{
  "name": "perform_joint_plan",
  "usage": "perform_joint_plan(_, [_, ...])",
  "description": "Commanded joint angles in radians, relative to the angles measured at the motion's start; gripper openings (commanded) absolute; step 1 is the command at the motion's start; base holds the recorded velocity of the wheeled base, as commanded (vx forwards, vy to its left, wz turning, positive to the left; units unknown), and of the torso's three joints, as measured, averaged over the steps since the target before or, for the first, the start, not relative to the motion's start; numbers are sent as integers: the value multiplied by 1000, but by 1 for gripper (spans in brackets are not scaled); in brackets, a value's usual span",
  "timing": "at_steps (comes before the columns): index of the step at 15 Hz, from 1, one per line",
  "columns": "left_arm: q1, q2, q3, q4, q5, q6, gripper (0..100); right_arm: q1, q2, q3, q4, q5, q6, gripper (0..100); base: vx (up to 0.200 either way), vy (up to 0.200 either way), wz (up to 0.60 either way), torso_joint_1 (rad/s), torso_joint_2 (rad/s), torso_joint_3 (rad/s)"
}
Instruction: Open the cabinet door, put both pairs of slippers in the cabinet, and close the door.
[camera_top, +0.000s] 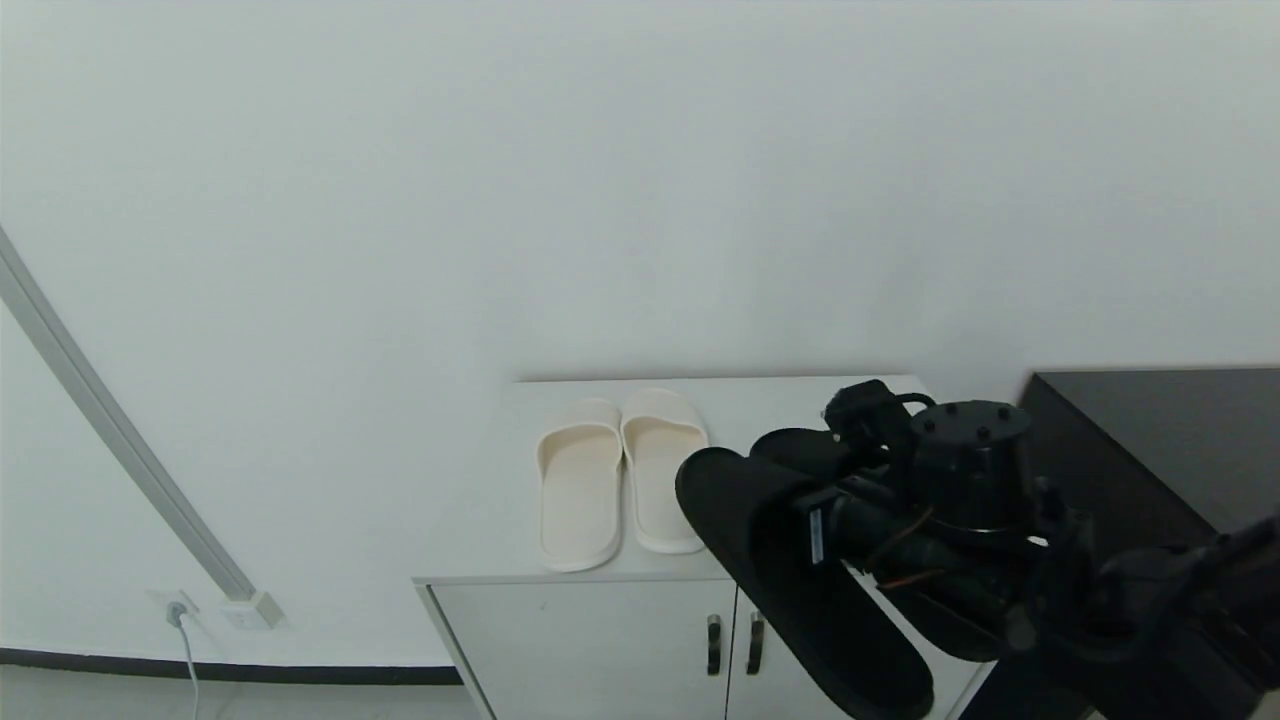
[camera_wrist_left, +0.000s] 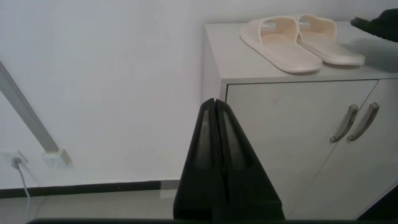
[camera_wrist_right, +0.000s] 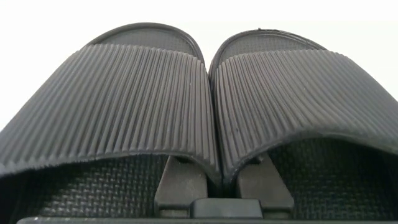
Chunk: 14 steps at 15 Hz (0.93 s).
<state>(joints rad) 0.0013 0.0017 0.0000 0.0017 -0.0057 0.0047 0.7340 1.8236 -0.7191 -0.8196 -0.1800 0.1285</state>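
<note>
Black slippers (camera_wrist_right: 124, 99) in right jaws; white pair (camera_top: 580, 490) atop cabinet (camera_top: 580, 630).

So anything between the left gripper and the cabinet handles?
No. In the left wrist view only bare door front separates the left gripper from the handles.

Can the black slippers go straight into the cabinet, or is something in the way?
The cabinet doors are in the way: both are shut. The right claw holds the black slippers outside them.
</note>
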Motion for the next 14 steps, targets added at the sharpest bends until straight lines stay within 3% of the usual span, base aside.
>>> perform_joint_plan(1, [0, 0, 0, 0, 0, 0, 0, 54, -158, 96, 13, 63, -1, 0, 0, 0, 0, 0, 0, 0])
perform_joint_plan(5, [0, 0, 0, 0, 1, -2, 0, 85, -176, 109, 45, 66, -15, 0, 0, 0, 0, 0, 0, 0])
perform_joint_plan(14, [0, 0, 0, 0, 0, -5, 0, 99, -176, 125, 45, 66, -15, 0, -200, 0, 0, 2, 1, 2])
